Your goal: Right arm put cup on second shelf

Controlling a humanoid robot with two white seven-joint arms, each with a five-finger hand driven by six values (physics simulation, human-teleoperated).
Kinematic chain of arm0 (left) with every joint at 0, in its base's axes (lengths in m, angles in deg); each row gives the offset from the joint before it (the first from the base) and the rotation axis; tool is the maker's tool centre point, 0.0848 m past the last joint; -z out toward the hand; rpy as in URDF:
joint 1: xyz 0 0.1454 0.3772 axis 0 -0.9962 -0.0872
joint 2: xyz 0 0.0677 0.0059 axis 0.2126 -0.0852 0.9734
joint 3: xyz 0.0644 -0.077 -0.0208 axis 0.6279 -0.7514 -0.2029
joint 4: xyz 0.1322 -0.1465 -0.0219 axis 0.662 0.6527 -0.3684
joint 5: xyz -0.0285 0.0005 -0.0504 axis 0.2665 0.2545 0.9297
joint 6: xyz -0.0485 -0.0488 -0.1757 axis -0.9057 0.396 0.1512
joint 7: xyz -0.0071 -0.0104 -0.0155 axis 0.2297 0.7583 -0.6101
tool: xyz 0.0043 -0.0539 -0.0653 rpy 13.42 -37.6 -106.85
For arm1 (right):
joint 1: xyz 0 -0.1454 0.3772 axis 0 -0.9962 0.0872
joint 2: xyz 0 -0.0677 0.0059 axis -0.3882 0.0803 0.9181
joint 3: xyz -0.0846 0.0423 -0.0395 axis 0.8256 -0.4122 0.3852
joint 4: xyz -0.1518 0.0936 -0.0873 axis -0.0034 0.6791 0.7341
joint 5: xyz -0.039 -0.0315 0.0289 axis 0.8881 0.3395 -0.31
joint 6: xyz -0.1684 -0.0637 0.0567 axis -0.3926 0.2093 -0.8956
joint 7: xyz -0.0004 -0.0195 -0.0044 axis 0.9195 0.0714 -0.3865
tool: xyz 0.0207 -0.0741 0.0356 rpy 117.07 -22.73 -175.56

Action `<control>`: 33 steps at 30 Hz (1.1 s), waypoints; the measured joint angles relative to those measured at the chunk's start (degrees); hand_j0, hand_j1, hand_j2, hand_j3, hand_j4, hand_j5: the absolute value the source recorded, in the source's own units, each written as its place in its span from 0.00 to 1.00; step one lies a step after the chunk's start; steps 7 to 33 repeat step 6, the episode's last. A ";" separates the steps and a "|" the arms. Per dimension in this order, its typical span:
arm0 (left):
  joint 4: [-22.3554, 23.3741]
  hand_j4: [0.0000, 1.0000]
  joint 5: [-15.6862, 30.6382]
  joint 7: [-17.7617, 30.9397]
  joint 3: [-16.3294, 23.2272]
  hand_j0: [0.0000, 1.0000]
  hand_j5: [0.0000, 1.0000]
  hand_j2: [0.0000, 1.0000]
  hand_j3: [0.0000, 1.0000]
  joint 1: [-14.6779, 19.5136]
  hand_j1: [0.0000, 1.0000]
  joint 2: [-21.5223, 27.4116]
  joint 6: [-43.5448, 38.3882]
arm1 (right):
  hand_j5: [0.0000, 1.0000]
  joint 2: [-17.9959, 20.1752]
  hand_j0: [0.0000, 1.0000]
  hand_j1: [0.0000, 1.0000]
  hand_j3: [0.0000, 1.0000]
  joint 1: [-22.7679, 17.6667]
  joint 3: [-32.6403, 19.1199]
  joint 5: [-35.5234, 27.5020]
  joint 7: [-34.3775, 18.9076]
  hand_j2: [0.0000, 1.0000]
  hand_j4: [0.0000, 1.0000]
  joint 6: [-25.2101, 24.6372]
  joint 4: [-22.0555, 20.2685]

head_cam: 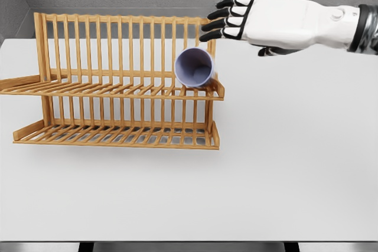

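Note:
A lavender cup [195, 67] lies tipped on its side at the right end of the upper shelf of a wooden dish rack [112, 90], its mouth facing me. My right hand [227, 19] hovers above and to the right of the cup, near the rack's top right corner. Its fingers [220, 23] are stretched out flat and hold nothing. The hand does not touch the cup. The left arm is out of view.
The rack stands on a white table [283, 163], with a lower shelf [115, 137] beneath the upper one. A grey wall runs behind the table. The table's front edge is near the bottom of the view.

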 measured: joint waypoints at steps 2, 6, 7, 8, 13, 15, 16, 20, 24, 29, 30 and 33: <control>-0.01 1.00 0.00 0.00 -0.01 1.00 1.00 1.00 1.00 0.00 1.00 0.00 0.00 | 1.00 2.93 1.00 1.00 1.00 -12.24 -9.04 0.13 -0.02 1.00 1.00 0.10 0.62; -0.01 1.00 0.02 0.00 -0.01 1.00 1.00 1.00 1.00 0.00 1.00 0.00 0.00 | 1.00 1.60 1.00 1.00 1.00 -36.97 -29.17 0.72 -0.01 1.00 1.00 0.07 2.16; -0.01 1.00 0.02 0.00 -0.01 1.00 1.00 1.00 1.00 0.00 1.00 0.00 0.00 | 1.00 1.60 1.00 1.00 1.00 -36.97 -29.17 0.72 -0.01 1.00 1.00 0.07 2.16; -0.01 1.00 0.02 0.00 -0.01 1.00 1.00 1.00 1.00 0.00 1.00 0.00 0.00 | 1.00 1.60 1.00 1.00 1.00 -36.97 -29.17 0.72 -0.01 1.00 1.00 0.07 2.16; -0.01 1.00 0.02 0.00 -0.01 1.00 1.00 1.00 1.00 0.00 1.00 0.00 0.00 | 1.00 1.60 1.00 1.00 1.00 -36.97 -29.17 0.72 -0.01 1.00 1.00 0.07 2.16; -0.01 1.00 0.02 0.00 -0.01 1.00 1.00 1.00 1.00 0.00 1.00 0.00 0.00 | 1.00 1.60 1.00 1.00 1.00 -36.97 -29.17 0.72 -0.01 1.00 1.00 0.07 2.16; -0.01 1.00 0.02 0.00 -0.01 1.00 1.00 1.00 1.00 0.00 1.00 0.00 0.00 | 1.00 1.60 1.00 1.00 1.00 -36.97 -29.17 0.72 -0.01 1.00 1.00 0.07 2.16; -0.01 1.00 0.02 0.00 -0.01 1.00 1.00 1.00 1.00 0.00 1.00 0.00 0.00 | 1.00 1.60 1.00 1.00 1.00 -36.97 -29.17 0.72 -0.01 1.00 1.00 0.07 2.16; -0.01 1.00 0.02 0.00 -0.01 1.00 1.00 1.00 1.00 0.00 1.00 0.00 0.00 | 1.00 1.60 1.00 1.00 1.00 -36.97 -29.17 0.72 -0.01 1.00 1.00 0.07 2.16; -0.01 1.00 0.02 0.00 -0.01 1.00 1.00 1.00 1.00 0.00 1.00 0.00 0.00 | 1.00 1.60 1.00 1.00 1.00 -36.97 -29.17 0.72 -0.01 1.00 1.00 0.07 2.16; -0.01 1.00 0.02 0.00 -0.01 1.00 1.00 1.00 1.00 0.00 1.00 0.00 0.00 | 1.00 1.60 1.00 1.00 1.00 -36.97 -29.17 0.72 -0.01 1.00 1.00 0.07 2.16; -0.01 1.00 0.02 0.00 -0.01 1.00 1.00 1.00 1.00 0.00 1.00 0.00 0.00 | 1.00 1.60 1.00 1.00 1.00 -36.97 -29.17 0.72 -0.01 1.00 1.00 0.07 2.16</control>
